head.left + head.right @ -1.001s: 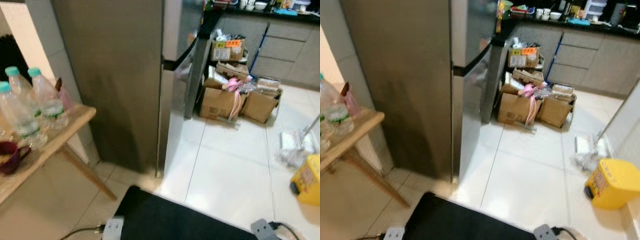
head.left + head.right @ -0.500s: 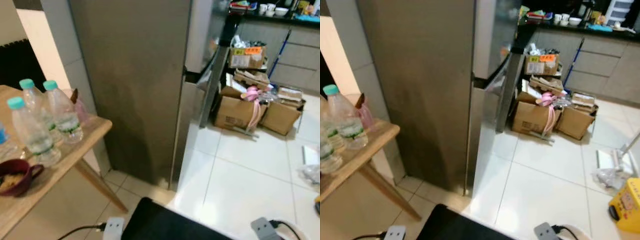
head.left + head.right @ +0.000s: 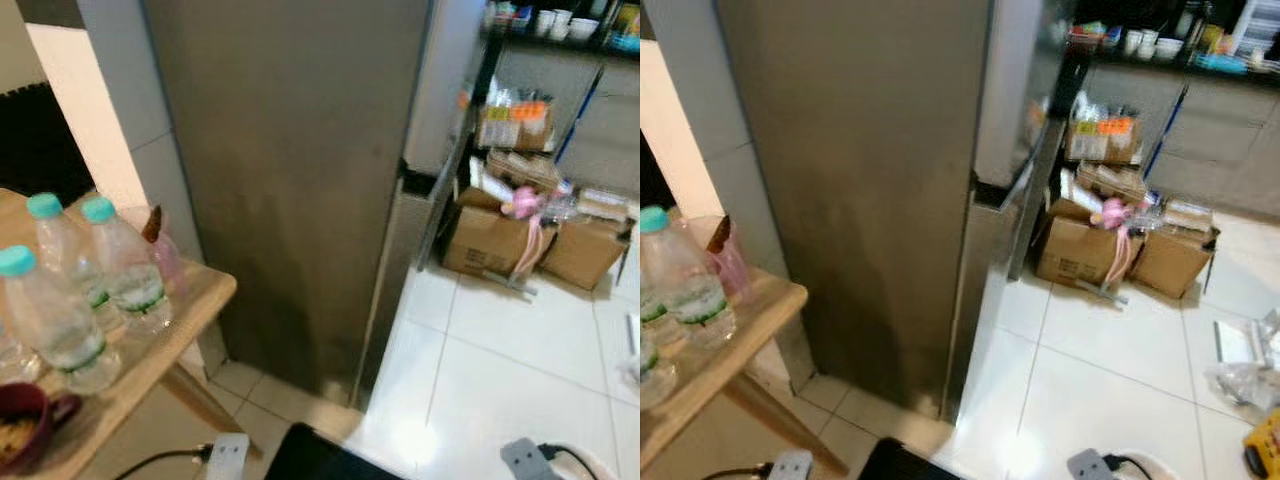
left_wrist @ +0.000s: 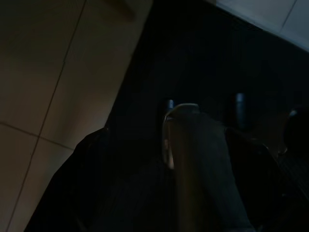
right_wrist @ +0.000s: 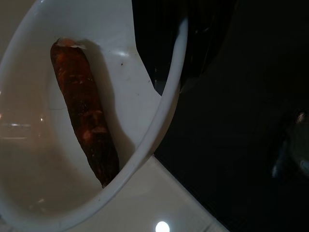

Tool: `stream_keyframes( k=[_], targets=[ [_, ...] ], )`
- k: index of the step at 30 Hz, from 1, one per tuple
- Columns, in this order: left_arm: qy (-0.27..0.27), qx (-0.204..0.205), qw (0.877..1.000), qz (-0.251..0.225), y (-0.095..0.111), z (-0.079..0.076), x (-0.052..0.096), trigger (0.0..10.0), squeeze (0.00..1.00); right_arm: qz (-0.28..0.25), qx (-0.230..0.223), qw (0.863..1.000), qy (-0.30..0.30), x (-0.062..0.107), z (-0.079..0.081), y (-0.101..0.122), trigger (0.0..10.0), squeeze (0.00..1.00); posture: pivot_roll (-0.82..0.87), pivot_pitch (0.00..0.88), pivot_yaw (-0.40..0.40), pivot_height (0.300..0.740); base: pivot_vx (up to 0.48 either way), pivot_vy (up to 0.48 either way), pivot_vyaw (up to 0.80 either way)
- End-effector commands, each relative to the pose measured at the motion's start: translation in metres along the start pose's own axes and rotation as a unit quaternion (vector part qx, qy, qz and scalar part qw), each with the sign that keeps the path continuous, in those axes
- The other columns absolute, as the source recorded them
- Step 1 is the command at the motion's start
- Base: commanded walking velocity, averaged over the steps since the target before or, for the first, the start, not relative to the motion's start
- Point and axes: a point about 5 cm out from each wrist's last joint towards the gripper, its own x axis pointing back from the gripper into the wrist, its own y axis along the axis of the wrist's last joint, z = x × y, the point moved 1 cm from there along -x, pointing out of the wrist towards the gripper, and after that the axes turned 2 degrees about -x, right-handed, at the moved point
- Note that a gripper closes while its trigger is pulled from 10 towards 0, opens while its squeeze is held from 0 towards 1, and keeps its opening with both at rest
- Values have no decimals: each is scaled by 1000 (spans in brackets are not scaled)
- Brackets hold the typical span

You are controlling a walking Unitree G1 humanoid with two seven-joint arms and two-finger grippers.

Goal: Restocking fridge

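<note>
The tall steel fridge [image 3: 290,180] stands shut right in front of me, its door front [image 3: 1010,90] turned to the right. Three clear water bottles [image 3: 125,270] with teal caps stand on a wooden table [image 3: 195,300] at my left. In the right wrist view, a white bowl [image 5: 29,159] with a long reddish-brown piece of food [image 5: 87,116] sits close to the camera, carried at my right wrist [image 3: 525,460]. The left wrist view is very dark, with a dim cylinder [image 4: 193,145] over my black base, floor tiles beside it. My left wrist [image 3: 228,455] hangs low.
A maroon cup [image 3: 25,435] and a pink cup [image 3: 160,250] share the table. Cardboard boxes [image 3: 490,235] are piled on the white tile floor past the fridge. Behind them runs a dark counter [image 3: 1150,45] with cups. A yellow object [image 3: 1265,455] lies at the far right.
The whole picture has shifted, so the camera moved: the fridge looks nearer and the table with bottles sits further into view. Nothing on the table has moved.
</note>
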Motion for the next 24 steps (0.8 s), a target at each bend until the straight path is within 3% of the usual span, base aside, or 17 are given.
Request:
stream_keyframes(
  k=[1, 24],
  targets=[
    [-9, -4, 1000, -1, 0, -3, 0, 10000, 0, 3, 0, 1000, -9, 1, -6, -3, 10000, 0, -37, 0, -47, 740, 0, -300, 0],
    [-21, -8, 1000, -6, 4, -9, -1, 10000, 0, 3, 8, 1000, -6, 1, -7, -3, 10000, 0, -42, 0, -53, 740, 0, -460, 0]
  ],
)
